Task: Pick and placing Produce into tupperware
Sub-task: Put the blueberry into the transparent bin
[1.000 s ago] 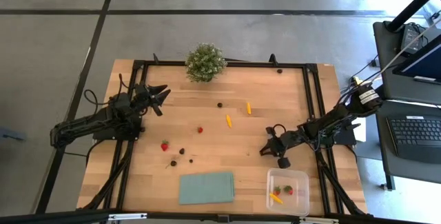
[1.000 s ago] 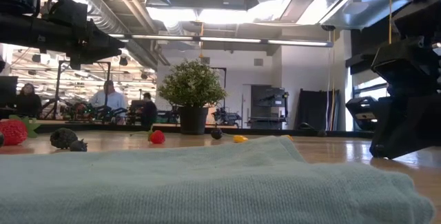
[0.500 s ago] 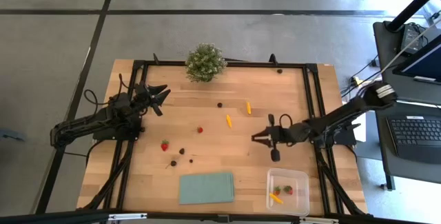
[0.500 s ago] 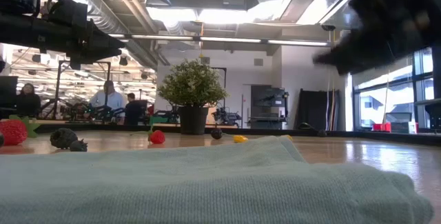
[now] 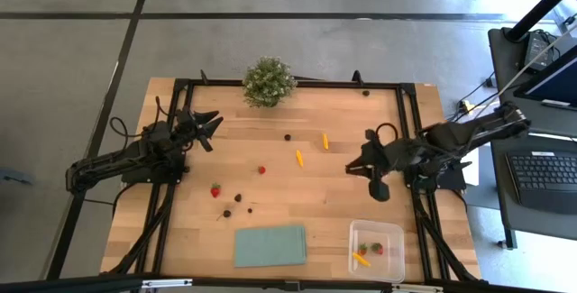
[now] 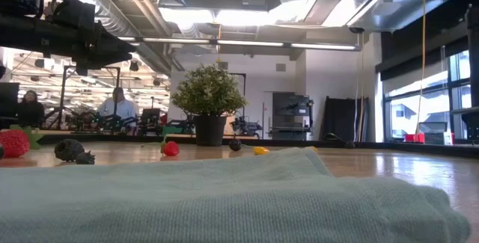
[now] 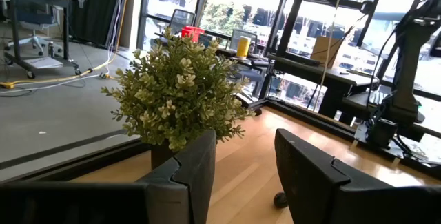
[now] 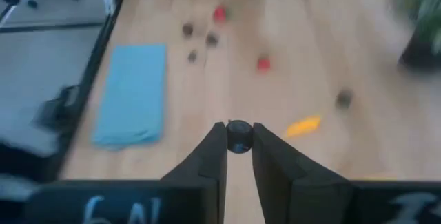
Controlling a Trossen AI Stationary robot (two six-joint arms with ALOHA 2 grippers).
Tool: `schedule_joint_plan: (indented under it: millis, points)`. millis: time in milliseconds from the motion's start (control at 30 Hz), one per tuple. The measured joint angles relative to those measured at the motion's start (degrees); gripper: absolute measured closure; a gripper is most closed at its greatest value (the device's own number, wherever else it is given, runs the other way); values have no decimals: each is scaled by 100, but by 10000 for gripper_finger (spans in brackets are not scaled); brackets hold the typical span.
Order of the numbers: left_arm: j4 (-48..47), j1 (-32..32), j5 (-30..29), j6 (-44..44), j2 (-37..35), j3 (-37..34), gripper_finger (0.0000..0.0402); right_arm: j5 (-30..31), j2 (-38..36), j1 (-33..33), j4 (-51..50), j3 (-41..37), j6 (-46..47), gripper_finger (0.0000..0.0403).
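Tupperware (image 5: 377, 249) at the table's (image 5: 343, 113) front right, cloth (image 5: 270, 244) to its left, plant (image 5: 268, 81) behind.

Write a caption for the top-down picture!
Right gripper hovers over the table; tupperware holds some produce; left gripper waits.

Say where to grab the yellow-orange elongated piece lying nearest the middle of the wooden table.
Grip the yellow-orange elongated piece across its narrow middle, coming straight down from above. It lies flat on the wooden table, so only its long sides offer opposing faces. Nothing touches it, so there is likely room either side. The right claw is the nearer one.
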Motion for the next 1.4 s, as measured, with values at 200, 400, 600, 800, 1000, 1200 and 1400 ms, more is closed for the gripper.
schedule_joint_plan:
  millis: [200, 400, 600, 800, 1000, 1200, 1400]
  points:
    - [-1, 0, 2, 0, 0, 0, 259, -1066, 901, 485, -1503, 1230, 1825, 348]
    - [-1, 0, 2, 0, 1, 0, 259, -1623, 1765, 1312, -1786, 1349, 3445, 348]
    - [-1, 2, 2, 0, 1, 0, 259, -1639, 2491, 2039, -1775, 916, 4893, 348]
    - [0, 2, 2, 0, 2, 0, 259, -1624, 3050, 2450, -1188, 385, 5671, 348]
    - [-1, 2, 2, 0, 0, -2, 259, -1625, 3511, 2542, -741, -50, 5797, 348]
    - [-1, 1, 2, 0, 0, 0, 259, -1625, 3751, 2542, -547, -141, 5762, 346]
    - [-2, 2, 2, 0, 2, 0, 259, -1629, 3756, 2542, -513, -141, 5755, 318]
